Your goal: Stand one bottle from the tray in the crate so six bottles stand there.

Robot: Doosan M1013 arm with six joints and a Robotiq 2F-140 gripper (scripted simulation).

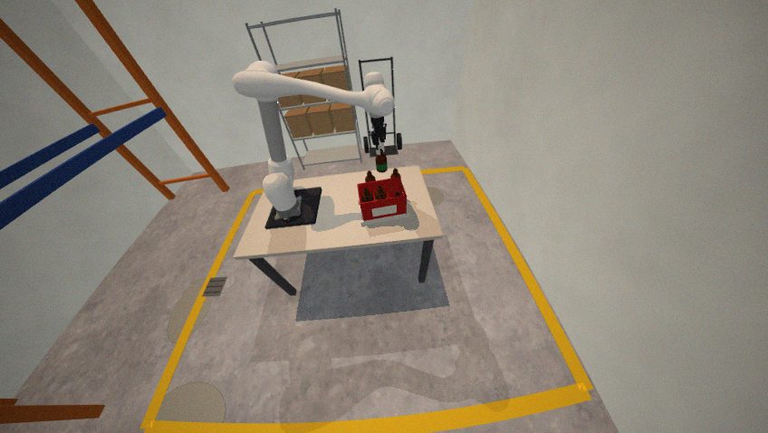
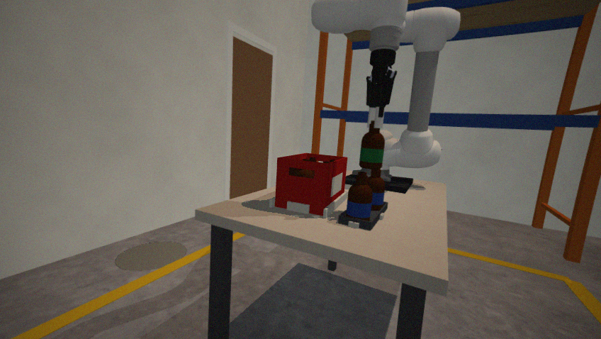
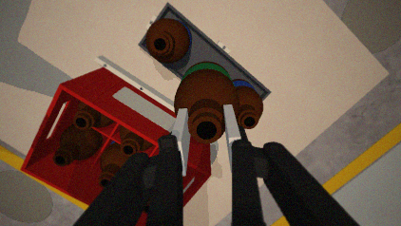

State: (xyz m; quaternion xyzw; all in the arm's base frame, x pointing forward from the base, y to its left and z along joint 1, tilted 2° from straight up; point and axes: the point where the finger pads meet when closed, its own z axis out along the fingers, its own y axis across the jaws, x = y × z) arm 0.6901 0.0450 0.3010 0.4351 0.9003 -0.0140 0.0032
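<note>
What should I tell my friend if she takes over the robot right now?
Gripper: shut on the neck of the green-band bottle, held upright in the air above the tray.
Tray: two blue-band bottles stand on it.
Crate: red, beside the tray, with bottles in most cells.
Done: bottle picked and lifted.
Left: carry it over the free cell, lower it, let go.

The table (image 2: 404,248) has a light top and dark legs. On it sit a red crate (image 2: 309,185), a small dark tray (image 2: 365,221) (just beside the crate) and the arm's black base plate (image 1: 311,194).
</note>
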